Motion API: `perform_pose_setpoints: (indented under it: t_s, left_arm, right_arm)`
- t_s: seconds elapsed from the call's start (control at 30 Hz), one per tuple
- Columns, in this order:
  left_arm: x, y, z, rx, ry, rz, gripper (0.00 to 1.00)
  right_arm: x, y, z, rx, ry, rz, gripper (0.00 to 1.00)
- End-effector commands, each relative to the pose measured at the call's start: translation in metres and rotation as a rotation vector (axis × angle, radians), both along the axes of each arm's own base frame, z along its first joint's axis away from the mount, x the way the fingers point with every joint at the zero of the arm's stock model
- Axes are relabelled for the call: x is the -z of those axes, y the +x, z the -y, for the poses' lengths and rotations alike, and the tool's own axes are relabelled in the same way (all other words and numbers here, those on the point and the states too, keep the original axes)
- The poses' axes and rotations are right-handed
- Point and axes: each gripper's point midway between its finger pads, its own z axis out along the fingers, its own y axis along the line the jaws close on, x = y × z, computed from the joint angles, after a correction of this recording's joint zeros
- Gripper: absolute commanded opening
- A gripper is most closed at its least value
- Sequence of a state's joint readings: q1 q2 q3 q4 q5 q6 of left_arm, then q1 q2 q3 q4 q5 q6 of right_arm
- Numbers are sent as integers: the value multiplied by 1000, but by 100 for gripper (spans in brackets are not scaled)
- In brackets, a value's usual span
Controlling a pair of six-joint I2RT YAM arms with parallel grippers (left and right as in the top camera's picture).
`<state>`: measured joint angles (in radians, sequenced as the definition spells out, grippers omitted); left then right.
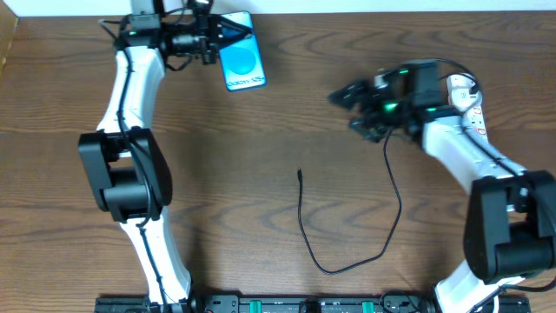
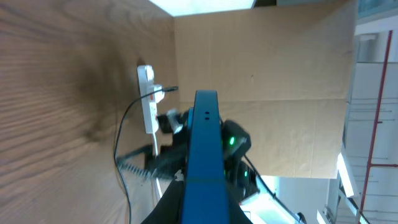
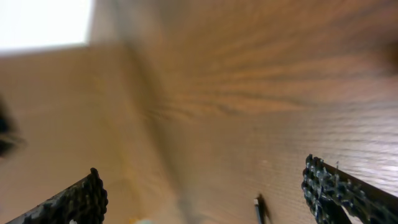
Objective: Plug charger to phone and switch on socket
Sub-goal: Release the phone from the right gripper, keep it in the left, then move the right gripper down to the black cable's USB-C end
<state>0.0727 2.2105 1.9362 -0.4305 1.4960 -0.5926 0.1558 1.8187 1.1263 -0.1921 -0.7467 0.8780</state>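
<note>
A: Left gripper (image 1: 236, 33), state?

B: Clamped on the phone (image 1: 241, 63) at the end nearest the arm. Overhead, the blue screen faces up, and the darker circle and lettering are visible. The left wrist camera sees the phone edge-on as a blue slab running out from between the jaws.

A: Phone position?

B: Just left of the table's centre, at the back edge. I cannot tell whether it rests on the wood or sits just above it.

A: Right gripper (image 1: 349, 111)?

B: Spread wide, with nothing between the jaws. In the right wrist view the two fingers (image 3: 78, 202) stand at opposite edges of the picture with the table, a cable tip and blurred cardboard between them. Overhead, it points left from the right side of the table.

A: Charger (image 1: 393, 187)?

B: The black cable lies loose on the wood in a long U, mid-table toward the front. The connector tip (image 1: 300, 174) lies free near the centre, well apart from the phone and from both grippers. The other end runs up under the right gripper, where it is hidden from overhead.

A: Socket (image 2: 148, 102)?

B: The white strip lies flat at the right side of the table, partly covered by the right arm from overhead. The left wrist view shows the black cable reaching it. I cannot tell whether the plug is seated, and the switch state is too small to read.
</note>
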Motion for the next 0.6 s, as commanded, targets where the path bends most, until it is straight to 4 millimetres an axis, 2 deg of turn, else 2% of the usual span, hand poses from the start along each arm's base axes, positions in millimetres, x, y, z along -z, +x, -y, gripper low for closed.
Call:
perform_pose_setpoints:
  t_s: [0.0, 0.17, 0.37, 0.57]
  left_arm:
    - [-26, -8, -19, 15, -45, 75, 8]
    - [-24, -7, -30, -8, -46, 54, 7]
    - [-23, -7, -34, -15, -45, 59, 7]
    - [-23, -7, -34, -15, -43, 69, 7]
  right_arm:
    - [23, -15, -31, -83, -256, 92, 99]
    - [53, -51, -47, -115, -512, 49, 99]
    - [65, -84, -61, -191, -626, 25, 99]
    - [76, -107, -57, -232, -746, -3, 98]
